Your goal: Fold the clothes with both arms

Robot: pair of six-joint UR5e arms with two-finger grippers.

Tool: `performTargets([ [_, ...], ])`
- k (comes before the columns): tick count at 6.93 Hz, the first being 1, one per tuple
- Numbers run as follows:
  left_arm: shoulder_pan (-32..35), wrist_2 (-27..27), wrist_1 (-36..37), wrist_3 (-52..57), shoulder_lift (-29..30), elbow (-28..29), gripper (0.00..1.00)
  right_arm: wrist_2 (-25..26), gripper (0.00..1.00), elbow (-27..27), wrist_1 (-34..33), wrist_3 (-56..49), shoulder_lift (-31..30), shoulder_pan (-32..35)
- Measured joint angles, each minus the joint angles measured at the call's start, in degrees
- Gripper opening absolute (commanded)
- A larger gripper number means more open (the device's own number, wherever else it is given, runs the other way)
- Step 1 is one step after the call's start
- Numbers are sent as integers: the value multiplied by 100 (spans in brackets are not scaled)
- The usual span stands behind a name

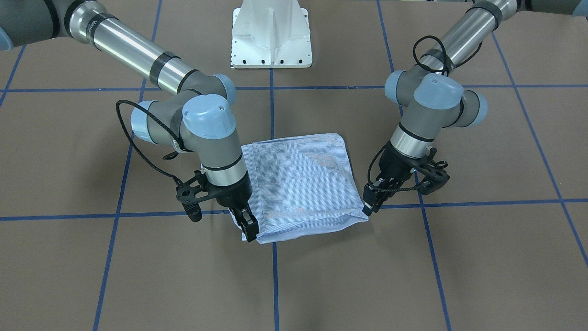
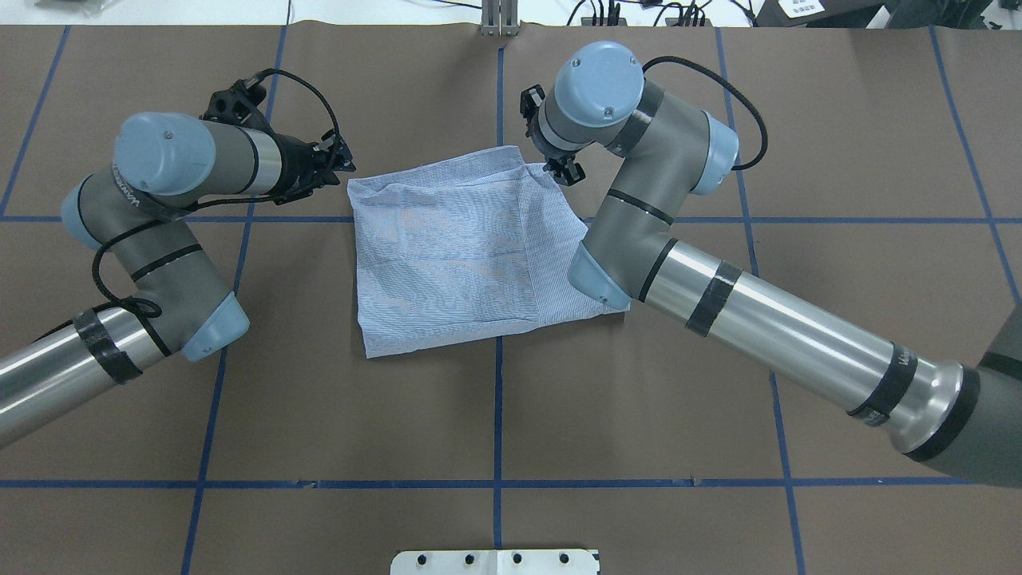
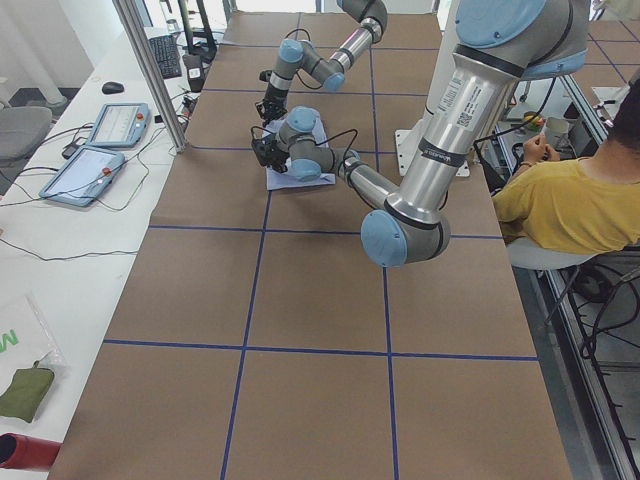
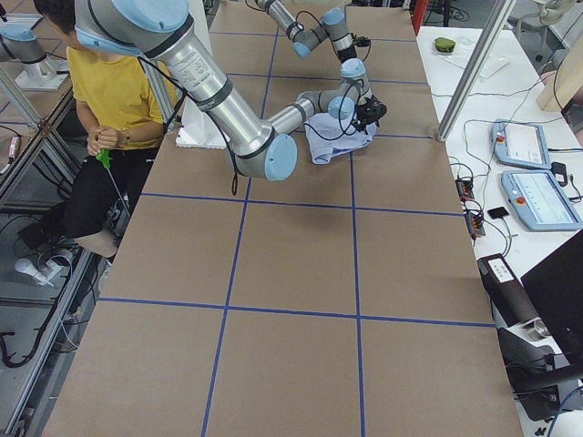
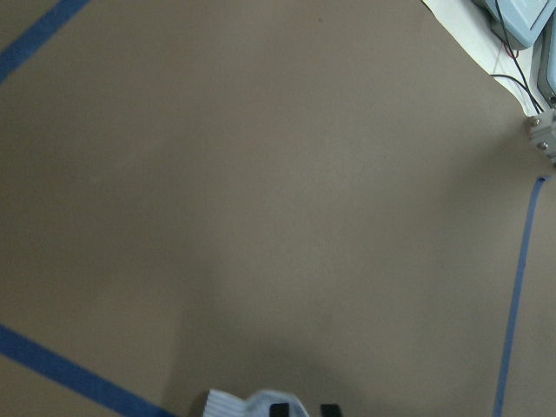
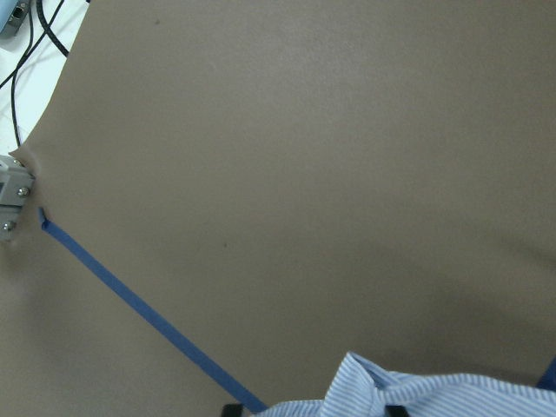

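Shirt (image 2: 447,255) is already down to a compact, roughly square packet lying mid-table (image 2: 319,415), with sleeves and collar out of sight. My read is that one last fold or just a tidy-up is left. Both tools sit at its two corners on the side far from my base. Right tool (image 1: 248,227) has its fingers apart, with striped cloth between them in the wrist view. Left tool (image 1: 370,207) touches the other corner with fingers close together, and I can't tell if it's clamped on cloth. That far edge looks puffy, while the near edge lies flatter. There's bare table all round and the pedestal (image 1: 272,34) is well apart. My right arm's joint overhangs the packet's near right corner, so I should mind that on any sweep.
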State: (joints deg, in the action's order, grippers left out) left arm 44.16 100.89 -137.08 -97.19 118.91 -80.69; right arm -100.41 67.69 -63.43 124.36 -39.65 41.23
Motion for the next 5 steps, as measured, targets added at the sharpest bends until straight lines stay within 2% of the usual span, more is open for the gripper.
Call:
performTargets([
  [2, 174, 54, -28, 508, -3, 83, 77, -312, 100, -28, 6, -480, -55, 303],
  [5, 872, 1111, 3, 2498, -262, 66, 77, -1035, 100, 325, -48, -2025, -652, 897],
])
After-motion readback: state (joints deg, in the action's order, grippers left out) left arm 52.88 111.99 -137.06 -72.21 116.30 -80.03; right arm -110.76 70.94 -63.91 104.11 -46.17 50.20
